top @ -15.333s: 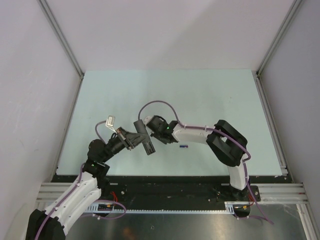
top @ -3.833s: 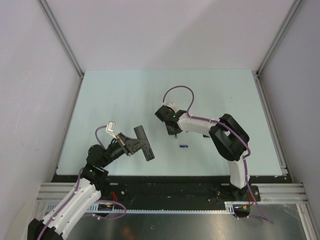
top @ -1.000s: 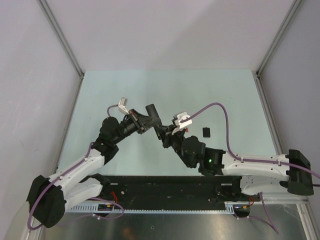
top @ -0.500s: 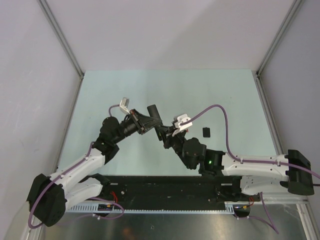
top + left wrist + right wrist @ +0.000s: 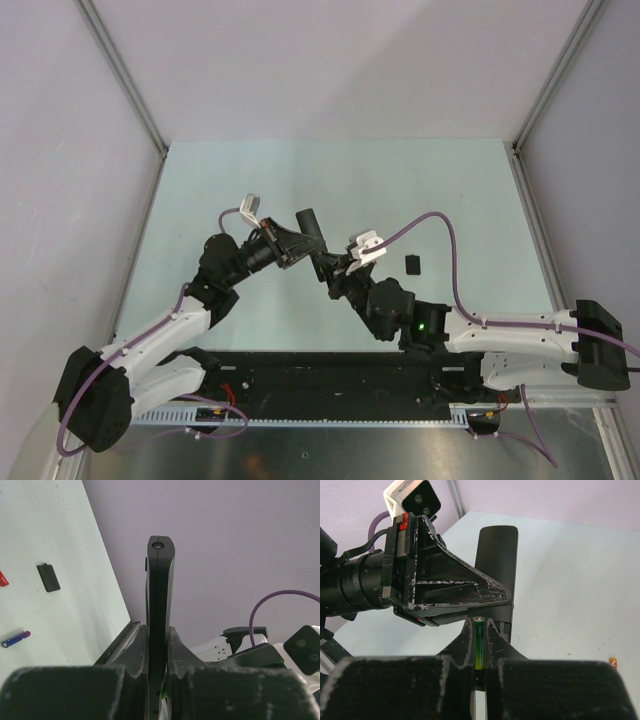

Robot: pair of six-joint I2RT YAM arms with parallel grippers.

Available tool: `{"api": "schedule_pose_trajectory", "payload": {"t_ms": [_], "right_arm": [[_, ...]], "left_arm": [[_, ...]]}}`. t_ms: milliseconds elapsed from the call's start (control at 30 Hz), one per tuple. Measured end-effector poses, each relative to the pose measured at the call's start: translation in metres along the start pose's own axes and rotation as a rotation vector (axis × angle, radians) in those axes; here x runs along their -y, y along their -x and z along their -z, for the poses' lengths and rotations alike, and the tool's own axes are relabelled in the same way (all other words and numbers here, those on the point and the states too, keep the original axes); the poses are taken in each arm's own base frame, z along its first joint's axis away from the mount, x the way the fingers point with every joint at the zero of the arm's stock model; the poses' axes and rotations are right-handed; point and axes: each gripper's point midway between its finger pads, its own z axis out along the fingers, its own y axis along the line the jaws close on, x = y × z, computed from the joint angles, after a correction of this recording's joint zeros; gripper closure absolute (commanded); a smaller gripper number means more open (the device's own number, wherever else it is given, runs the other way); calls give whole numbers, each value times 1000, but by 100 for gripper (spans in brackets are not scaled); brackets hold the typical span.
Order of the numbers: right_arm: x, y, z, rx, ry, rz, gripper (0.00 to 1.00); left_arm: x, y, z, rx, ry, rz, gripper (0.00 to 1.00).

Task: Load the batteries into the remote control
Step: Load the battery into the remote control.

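The green battery (image 5: 478, 645) is a light, stiff, slick little cylinder, so it could slip or twist if squeezed off-centre. It is clamped lengthwise between my right fingers (image 5: 496, 642), tip pointing at the remote control (image 5: 498, 550) just ahead. That remote is a rigid, light black bar held above the desk (image 5: 60, 540), with my left fingers (image 5: 139, 644) closed on its long flat faces near the middle; I cannot see its recess. The red battery (image 5: 2, 578), a blue-purple battery (image 5: 16, 639) and a small black cover (image 5: 48, 577) lie apart on the desk.
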Motion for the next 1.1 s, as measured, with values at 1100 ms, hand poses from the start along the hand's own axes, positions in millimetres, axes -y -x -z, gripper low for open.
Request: {"api": "schedule_pose_trajectory", "payload": {"t_ms": [1100], "right_arm": [[0,-17,6,-132,70,-76,100]], "left_arm": [[-1,-6,-1,-27,-6,-25,100]]}}
